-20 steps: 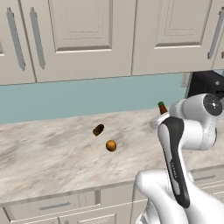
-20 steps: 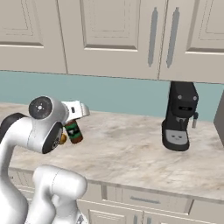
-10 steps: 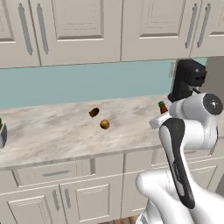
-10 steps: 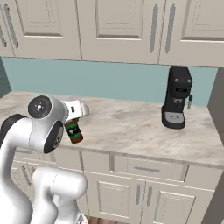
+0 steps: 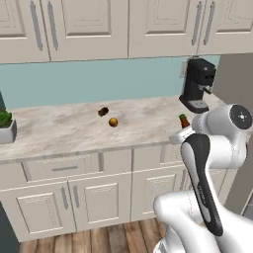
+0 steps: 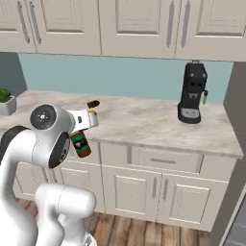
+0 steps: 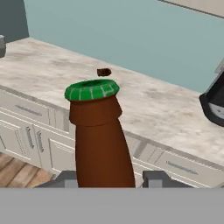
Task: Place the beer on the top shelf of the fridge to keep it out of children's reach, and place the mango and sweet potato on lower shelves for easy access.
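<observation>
My gripper [image 7: 107, 179] is shut on the beer [image 7: 103, 144], a brown bottle held upright in front of the counter; its cap looks green in the hand view. The beer's cap [image 5: 183, 118] pokes up by my arm, and the dark-labelled body [image 6: 80, 144] hangs below my hand [image 6: 82, 119]. Back on the marble counter lie the sweet potato [image 5: 103, 111] and the round orange mango [image 5: 113, 122]. The sweet potato [image 6: 93, 104] [image 7: 103, 72] also lies past the bottle. A grey-beige wall panel [image 5: 236, 74] [image 6: 238, 105] stands at the counter's right end; the fridge's shelves are out of view.
A black coffee machine [image 5: 197, 86] [image 6: 192, 93] stands on the counter's right part. A potted plant [image 5: 6, 126] [image 6: 6, 101] sits at the left. Beige lower cupboards [image 5: 89, 197] and a wooden floor [image 6: 144, 230] lie between me and the counter [image 5: 54, 133].
The whole picture has shifted: the base has backed away from the counter, so cupboards and floor now show. The beer stays in my shut gripper.
</observation>
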Controlling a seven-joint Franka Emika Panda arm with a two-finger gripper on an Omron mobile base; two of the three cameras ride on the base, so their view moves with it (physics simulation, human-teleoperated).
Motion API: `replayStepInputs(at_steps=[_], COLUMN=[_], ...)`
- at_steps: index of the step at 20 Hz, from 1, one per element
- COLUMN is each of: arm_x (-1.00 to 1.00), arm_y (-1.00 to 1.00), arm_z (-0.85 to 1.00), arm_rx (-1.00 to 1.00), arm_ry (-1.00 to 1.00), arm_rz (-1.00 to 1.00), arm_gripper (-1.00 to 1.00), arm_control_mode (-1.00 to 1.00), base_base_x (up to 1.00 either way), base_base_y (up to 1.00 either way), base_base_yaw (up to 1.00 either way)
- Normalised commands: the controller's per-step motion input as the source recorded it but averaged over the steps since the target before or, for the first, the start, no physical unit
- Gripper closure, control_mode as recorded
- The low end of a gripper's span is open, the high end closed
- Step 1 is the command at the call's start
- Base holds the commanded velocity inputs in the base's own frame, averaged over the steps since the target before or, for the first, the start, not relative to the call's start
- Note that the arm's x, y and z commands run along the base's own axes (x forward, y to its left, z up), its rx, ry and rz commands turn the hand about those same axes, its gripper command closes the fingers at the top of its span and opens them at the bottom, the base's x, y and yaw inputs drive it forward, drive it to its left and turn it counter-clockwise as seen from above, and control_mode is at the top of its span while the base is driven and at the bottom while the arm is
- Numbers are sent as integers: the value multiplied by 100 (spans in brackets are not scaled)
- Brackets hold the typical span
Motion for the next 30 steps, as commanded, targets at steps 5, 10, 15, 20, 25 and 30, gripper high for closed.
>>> replayStepInputs(at_steps=[5,10,15,20,25,30], arm_x=[0,0,0,0,0,0], arm_y=[0,0,0,0,0,0], arm_z=[0,0,0,0,0,0], arm_rx=[0,0,0,0,0,0], arm_ry=[0,0,0,0,0,0], arm_rz=[0,0,0,0,0,0], arm_gripper=[100,100,100,100,100,100], arm_control_mode=[100,100,100,100,100,100], base_base_x=[-36,-6,-6,-33,-34,-1], base_base_y=[-34,-56,-58,-53,-61,-73], base_base_yaw=[-10,-30,-38,-40,-45,-53])
